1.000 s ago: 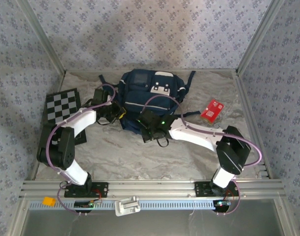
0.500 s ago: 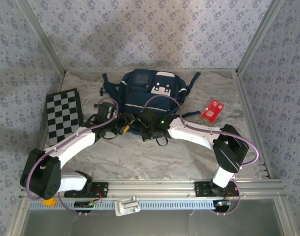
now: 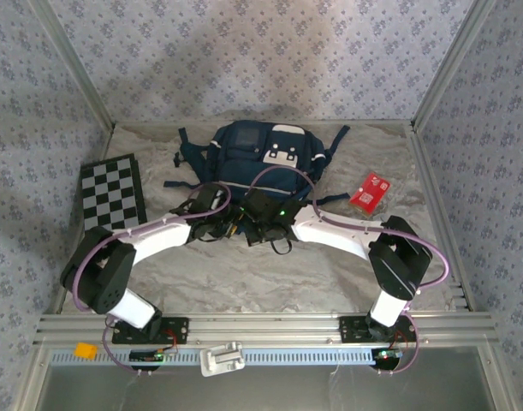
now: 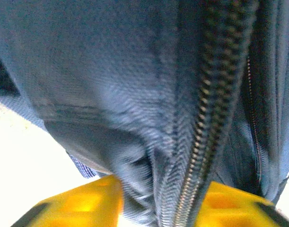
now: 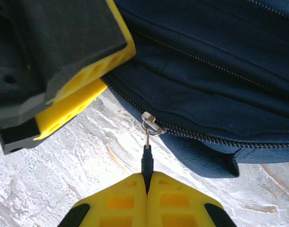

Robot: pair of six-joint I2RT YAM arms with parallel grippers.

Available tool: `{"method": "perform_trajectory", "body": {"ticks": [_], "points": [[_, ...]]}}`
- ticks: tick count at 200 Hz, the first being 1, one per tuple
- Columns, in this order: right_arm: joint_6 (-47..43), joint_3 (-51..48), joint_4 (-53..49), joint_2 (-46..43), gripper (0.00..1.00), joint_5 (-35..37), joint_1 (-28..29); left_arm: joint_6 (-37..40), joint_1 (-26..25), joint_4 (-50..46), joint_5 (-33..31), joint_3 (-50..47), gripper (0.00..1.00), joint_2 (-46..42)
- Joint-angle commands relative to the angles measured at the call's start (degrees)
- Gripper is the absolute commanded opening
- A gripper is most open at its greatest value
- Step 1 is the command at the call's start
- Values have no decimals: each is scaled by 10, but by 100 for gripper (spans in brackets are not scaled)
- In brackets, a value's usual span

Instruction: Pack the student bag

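You have the student bag (image 3: 263, 158) at back centre of the worktop (image 3: 244, 278), white patch up, front pocket toward your arm bases. Both arms reach in to its near edge, wrists close together.

Your right gripper (image 5: 147, 187): jaws clenched on the dark zipper pull (image 5: 146, 161), which is attached to the metal slider (image 5: 152, 124) at the bag's lower seam, above bare worktop.

Your left gripper (image 4: 161, 196): yellow fingers (image 4: 83, 205) stand apart, with a bunched fold of navy fabric and a run of zipper teeth (image 4: 205, 127) between them. Cannot tell whether they pinch it.

Checkerboard (image 3: 113, 195) lies far left and red packet (image 3: 370, 192) right of the bag, both apart from it.
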Motion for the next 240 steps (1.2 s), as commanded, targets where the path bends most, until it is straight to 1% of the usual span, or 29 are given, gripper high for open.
{"method": "perform_trajectory", "body": {"ticks": [1,20,41,60,64,88,112,154,179,199,214,224,240], "points": [[8,-5,-5,1,0,6,-2,-18,-8,19,-18,20,18,10],[10,-7,-17,-1,0,14,-4,-14,-7,15,-22,15,0,3],[16,-10,-41,-9,0,27,-10,4,-4,1,-28,12,0,-19],[19,-16,-55,-27,0,39,-18,36,6,-21,-25,14,0,-45],[19,-36,-55,-32,0,41,-20,42,10,-25,-22,13,0,-50],[7,-68,-83,-63,0,29,-37,66,33,-39,-18,-1,0,-89],[-6,-82,-120,-83,0,40,-61,88,48,-54,-12,-9,0,-119],[-11,-106,-130,-119,0,38,-134,135,89,-83,4,-26,0,-165],[-26,-110,-123,-116,0,54,-167,160,124,-93,42,-29,0,-176],[-52,-91,-126,-114,0,73,-168,186,147,-97,68,-25,0,-180],[-74,-81,-108,-118,0,53,-145,202,155,-111,82,-12,0,-177],[-86,-77,-87,-116,0,23,-126,204,154,-102,92,-8,0,-175],[-75,-72,-60,-106,0,-22,-104,200,151,-95,95,-3,0,-173]]}}
